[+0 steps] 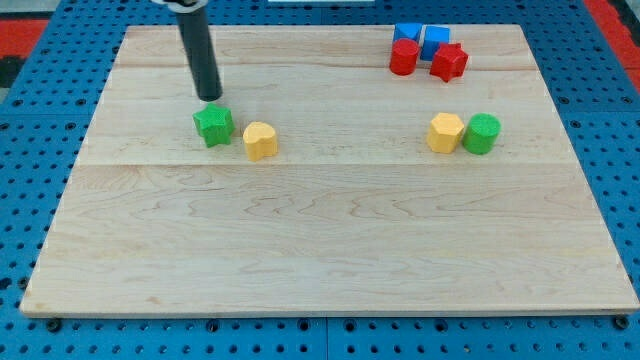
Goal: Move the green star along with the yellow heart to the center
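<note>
The green star [213, 125] lies at the view's upper left of the wooden board [330, 250]. The yellow heart [261, 140] lies just to its right and slightly lower, a small gap between them. My tip [210, 98] stands just above the green star toward the view's top, very close to or touching its upper edge. The dark rod rises from there to the view's top edge.
A yellow hexagon-like block [446, 132] and a green cylinder [482, 133] sit side by side at the right. At the top right are two blue blocks [421, 40], a red cylinder [404, 57] and a red star [449, 62].
</note>
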You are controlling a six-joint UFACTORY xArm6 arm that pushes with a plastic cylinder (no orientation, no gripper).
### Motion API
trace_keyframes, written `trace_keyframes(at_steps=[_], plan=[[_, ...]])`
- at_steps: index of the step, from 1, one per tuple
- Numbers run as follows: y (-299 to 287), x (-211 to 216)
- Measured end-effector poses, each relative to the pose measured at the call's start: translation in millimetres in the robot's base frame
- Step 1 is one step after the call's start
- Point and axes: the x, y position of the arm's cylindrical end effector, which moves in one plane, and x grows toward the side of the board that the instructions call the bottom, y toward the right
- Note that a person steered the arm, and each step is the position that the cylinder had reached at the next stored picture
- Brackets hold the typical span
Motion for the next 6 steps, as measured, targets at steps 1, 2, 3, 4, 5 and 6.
trace_keyframes(at_steps=[1, 2, 3, 4, 5, 6], plan=[[-18, 22], [25, 67], [97, 79], [107, 87], [99, 90], [99, 90]])
